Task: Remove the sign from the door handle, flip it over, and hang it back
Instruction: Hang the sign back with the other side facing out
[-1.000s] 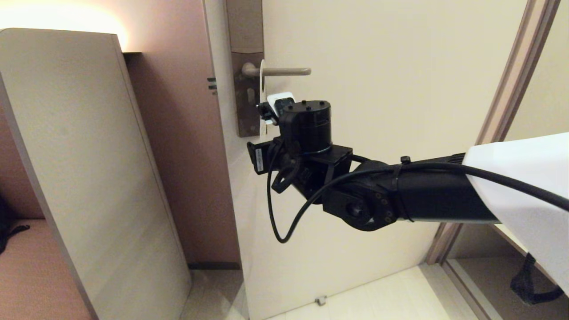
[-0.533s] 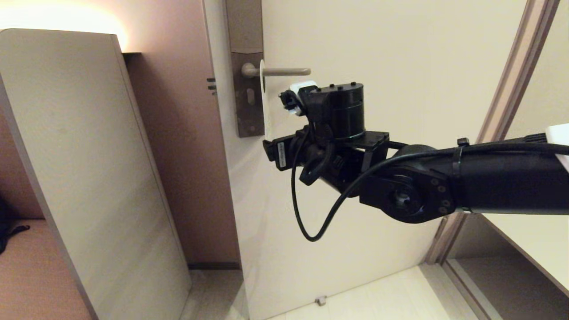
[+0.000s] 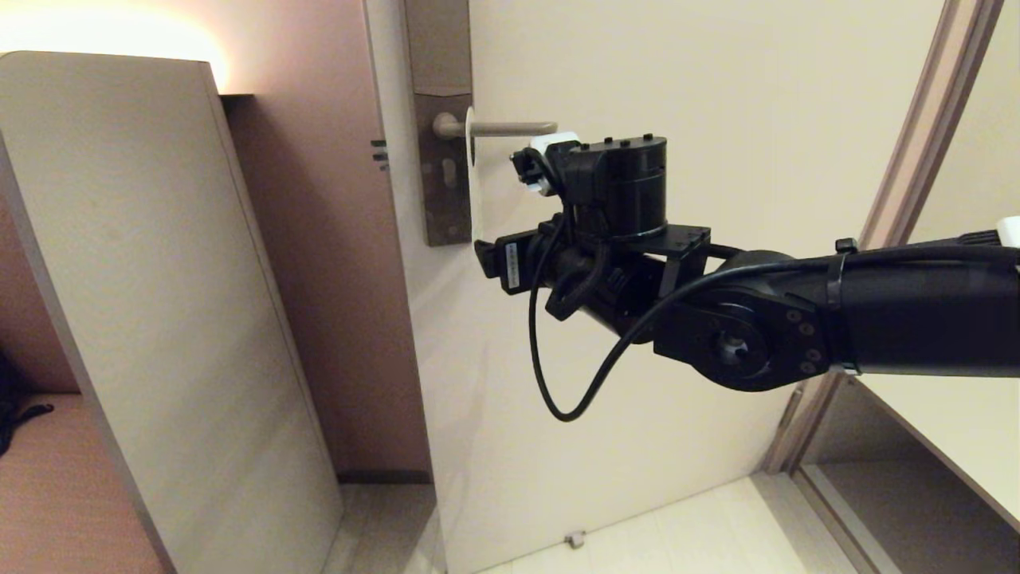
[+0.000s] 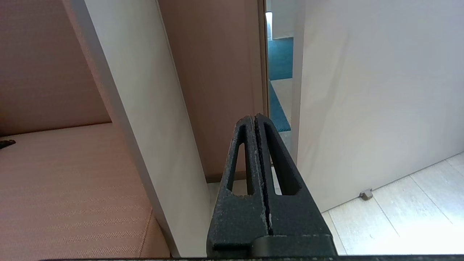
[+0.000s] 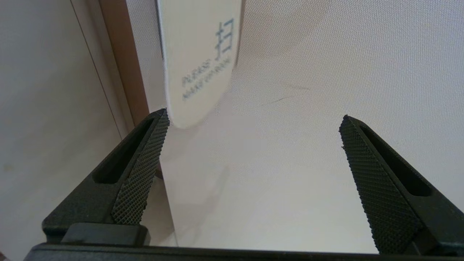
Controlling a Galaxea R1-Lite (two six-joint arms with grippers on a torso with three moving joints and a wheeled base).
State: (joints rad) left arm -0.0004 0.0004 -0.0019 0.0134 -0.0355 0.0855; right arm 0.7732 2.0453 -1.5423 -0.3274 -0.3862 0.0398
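Observation:
The sign (image 3: 475,199) hangs on the door handle (image 3: 510,127), edge-on in the head view, next to the grey-brown plate (image 3: 437,159). In the right wrist view its white face (image 5: 197,61) with blue print shows, hanging against the door. My right gripper (image 5: 253,117) is open and empty. One fingertip (image 5: 159,123) is just beside the sign's lower end. In the head view the right wrist (image 3: 617,187) sits right of the sign, just below the handle's tip. My left gripper (image 4: 253,119) is shut and empty, parked low.
The cream door (image 3: 717,119) stands ajar. A tall beige panel (image 3: 159,279) stands to the left, with a padded pink bench (image 3: 48,478) beyond it. The door frame (image 3: 916,159) is at the right. A small door stop (image 3: 574,540) sits on the floor.
My right gripper has moved right and up, close to the sign's lower part. The sign stays hanging on the handle.

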